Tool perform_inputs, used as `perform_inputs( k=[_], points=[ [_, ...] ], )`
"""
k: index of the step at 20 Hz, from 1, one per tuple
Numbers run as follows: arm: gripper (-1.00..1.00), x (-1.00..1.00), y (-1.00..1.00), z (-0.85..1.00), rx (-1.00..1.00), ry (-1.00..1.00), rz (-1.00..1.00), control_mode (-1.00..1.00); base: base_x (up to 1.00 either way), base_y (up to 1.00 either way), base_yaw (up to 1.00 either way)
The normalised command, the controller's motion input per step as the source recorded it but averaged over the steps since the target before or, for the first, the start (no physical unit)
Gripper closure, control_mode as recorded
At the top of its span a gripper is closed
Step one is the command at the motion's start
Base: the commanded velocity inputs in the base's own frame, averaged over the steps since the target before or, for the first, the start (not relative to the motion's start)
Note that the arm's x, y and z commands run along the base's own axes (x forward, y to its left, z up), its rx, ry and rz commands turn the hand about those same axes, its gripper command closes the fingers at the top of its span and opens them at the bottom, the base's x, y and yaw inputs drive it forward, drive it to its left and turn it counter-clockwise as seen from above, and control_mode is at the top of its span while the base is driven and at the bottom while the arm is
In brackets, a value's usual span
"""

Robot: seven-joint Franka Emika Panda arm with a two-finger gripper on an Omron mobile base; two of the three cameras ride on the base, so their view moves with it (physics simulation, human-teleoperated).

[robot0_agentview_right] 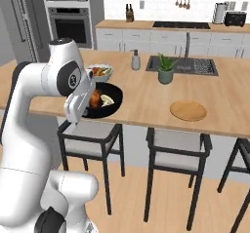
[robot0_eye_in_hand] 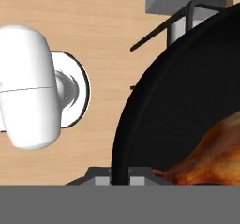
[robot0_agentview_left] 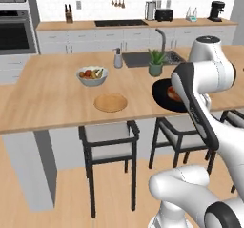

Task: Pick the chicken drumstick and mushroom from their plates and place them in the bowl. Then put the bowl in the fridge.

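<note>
My gripper is shut on the rim of the black bowl, which I hold in the air at the counter's front edge. The reddish-brown chicken drumstick lies inside it. In the right base view the bowl holds the drumstick with the pale mushroom beside it, and my white arm covers the bowl's left side. In the left base view the arm hides only the bowl's right part. One bare light-wood plate lies on the counter, and a plate shows near the counter's front right. The grey fridge stands far left.
A grey-blue fruit bowl, a soap dispenser, a potted plant and the sink sit on the island. Dark stools stand under its front edge. The black wall oven is next to the fridge.
</note>
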Motion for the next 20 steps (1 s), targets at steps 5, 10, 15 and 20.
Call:
perform_inputs(
  k=[5, 10, 15, 20],
  points=[
    [1.00, 0.00, 0.00, 0.00, 0.00, 0.00, 0.00, 1.00, 0.25, 1.00, 0.01],
    [1.00, 0.00, 0.00, 0.00, 0.00, 0.00, 0.00, 1.00, 0.45, 1.00, 0.00],
    [1.00, 0.00, 0.00, 0.00, 0.00, 0.00, 0.00, 1.00, 0.59, 1.00, 0.00],
    [1.00, 0.00, 0.00, 0.00, 0.00, 0.00, 0.00, 1.00, 0.47, 1.00, 0.00]
  ],
)
